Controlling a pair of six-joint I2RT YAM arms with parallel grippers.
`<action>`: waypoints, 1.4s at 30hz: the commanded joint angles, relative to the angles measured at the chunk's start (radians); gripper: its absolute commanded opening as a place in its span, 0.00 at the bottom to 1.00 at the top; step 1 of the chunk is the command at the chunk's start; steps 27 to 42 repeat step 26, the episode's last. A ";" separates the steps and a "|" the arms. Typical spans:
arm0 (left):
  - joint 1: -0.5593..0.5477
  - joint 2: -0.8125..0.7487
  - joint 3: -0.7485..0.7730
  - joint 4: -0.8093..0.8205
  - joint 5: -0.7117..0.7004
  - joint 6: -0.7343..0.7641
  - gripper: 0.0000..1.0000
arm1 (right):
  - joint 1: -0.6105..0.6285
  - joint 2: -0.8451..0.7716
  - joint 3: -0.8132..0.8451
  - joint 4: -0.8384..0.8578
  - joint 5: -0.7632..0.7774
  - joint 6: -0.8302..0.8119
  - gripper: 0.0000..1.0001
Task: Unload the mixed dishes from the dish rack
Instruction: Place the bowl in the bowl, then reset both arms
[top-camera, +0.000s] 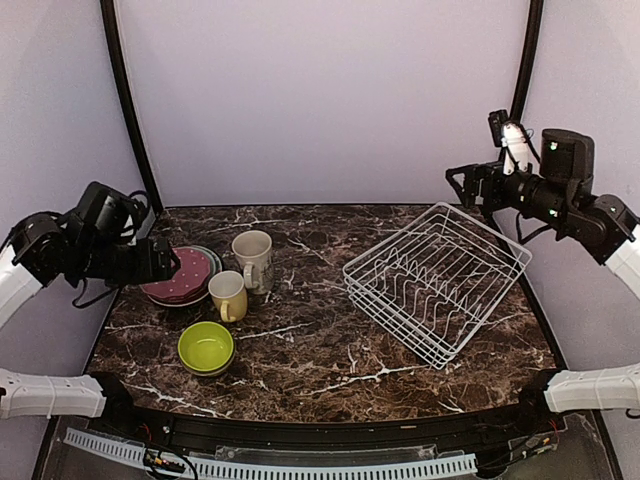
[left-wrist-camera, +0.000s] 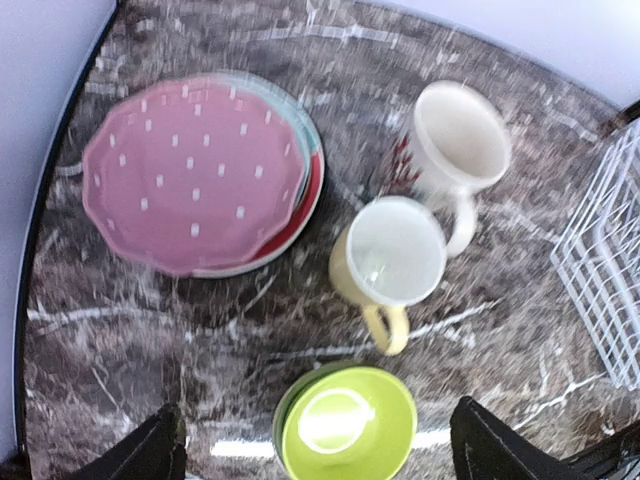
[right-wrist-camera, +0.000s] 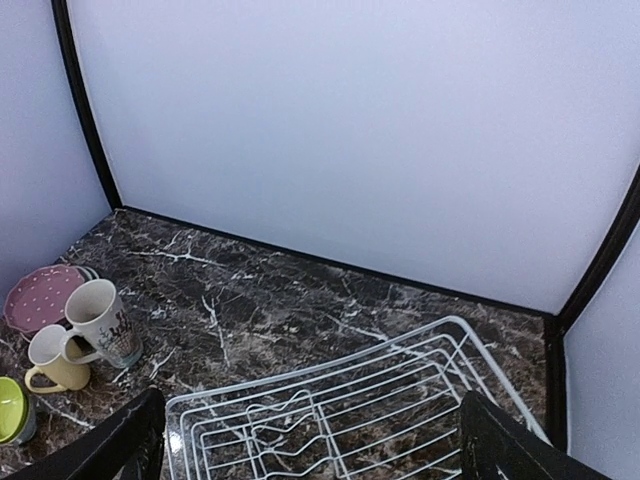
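- Zero dishes sit in the dish rack (top-camera: 437, 282), right of centre in the top view; its wires look bare in the right wrist view too.
- The dishes are grouped at left on the worktop (top-camera: 320, 345): plate stack (top-camera: 180, 277), cream-grey mug (top-camera: 253, 258), yellow mug (top-camera: 228, 295), lime-green bowl (top-camera: 206, 347).
- Left claw (top-camera: 168, 264) hangs above the plates, fingers spread, empty.
- Right claw (top-camera: 458, 185) is raised at upper right, also spread and empty.
- Judgement: unloading looks complete; the next move only calls for parking both arms clear.
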 joint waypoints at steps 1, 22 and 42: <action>0.005 -0.047 0.182 0.161 -0.122 0.219 0.93 | -0.004 -0.039 0.112 -0.066 0.086 -0.132 0.99; 0.005 -0.134 0.463 0.643 -0.066 0.651 0.99 | -0.004 -0.179 0.291 -0.049 0.145 -0.188 0.99; 0.005 -0.154 0.439 0.642 -0.087 0.648 0.99 | -0.004 -0.197 0.266 -0.043 0.134 -0.193 0.99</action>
